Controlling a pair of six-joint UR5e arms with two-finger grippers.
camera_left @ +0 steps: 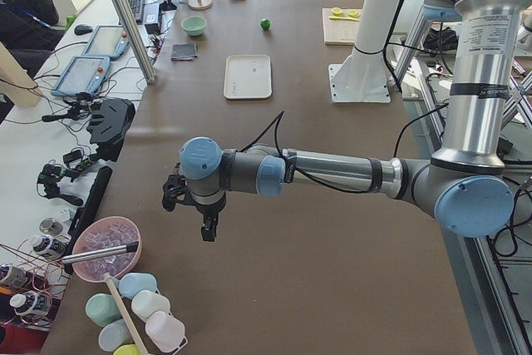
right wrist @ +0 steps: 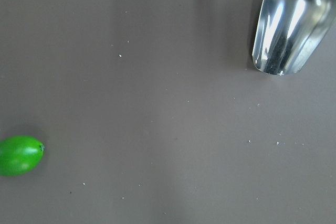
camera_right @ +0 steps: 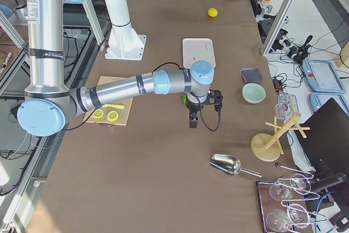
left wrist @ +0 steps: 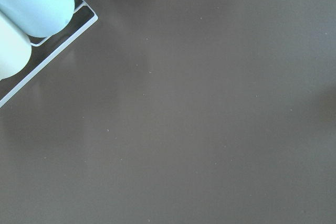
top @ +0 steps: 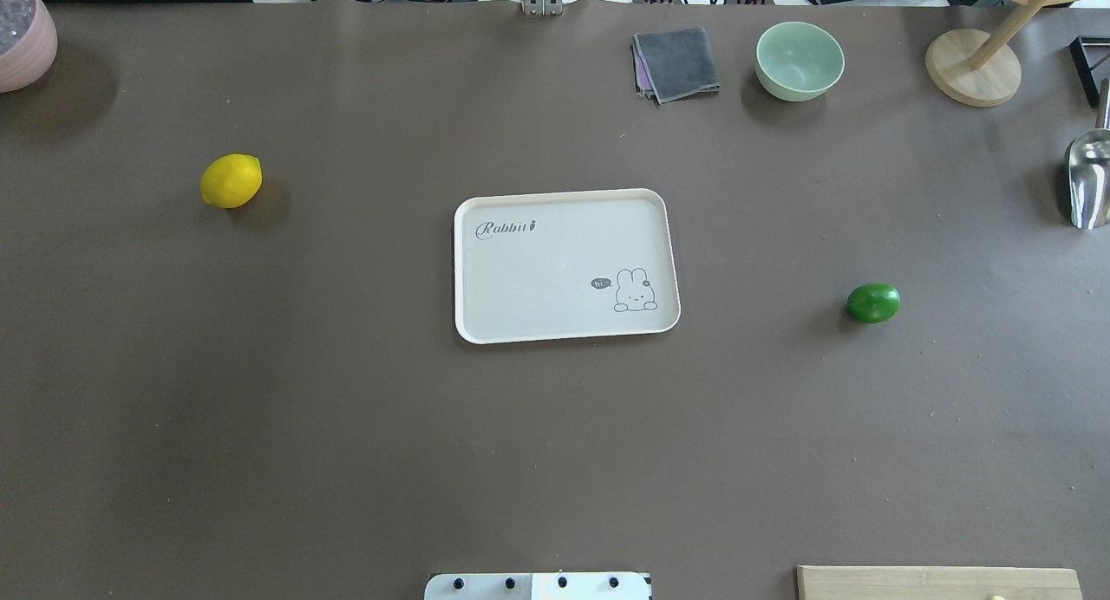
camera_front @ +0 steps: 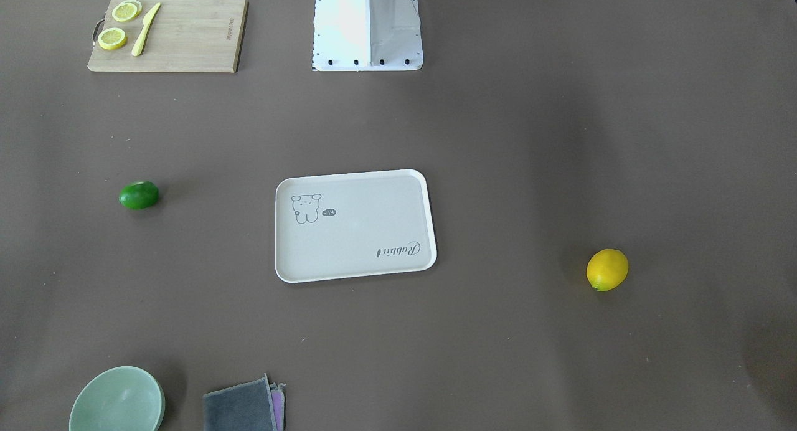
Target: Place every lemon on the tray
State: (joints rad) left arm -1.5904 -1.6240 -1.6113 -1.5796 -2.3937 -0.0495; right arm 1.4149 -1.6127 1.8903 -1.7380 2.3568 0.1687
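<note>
The yellow lemon [top: 231, 180] lies on the brown table left of the tray [top: 555, 262]; it also shows in the front view [camera_front: 607, 269]. The green lemon [top: 873, 303] lies right of the tray, and shows in the right wrist view [right wrist: 21, 155]. The off-white tray [camera_front: 355, 232] is bare, with a rabbit drawing. My left gripper [camera_left: 206, 227] hangs above the table's left end, far from the yellow lemon. My right gripper [camera_right: 192, 119] hangs close to the green lemon. Both show only in the side views, so I cannot tell whether they are open or shut.
A wooden cutting board [camera_front: 187, 38] with lemon slices and a yellow knife sits near the robot's base [camera_front: 367, 32]. A green bowl [top: 799, 60], a grey cloth [top: 676, 62], a metal scoop [top: 1088, 179], a wooden stand [top: 971, 67] and a pink bowl [top: 22, 32] line the far side.
</note>
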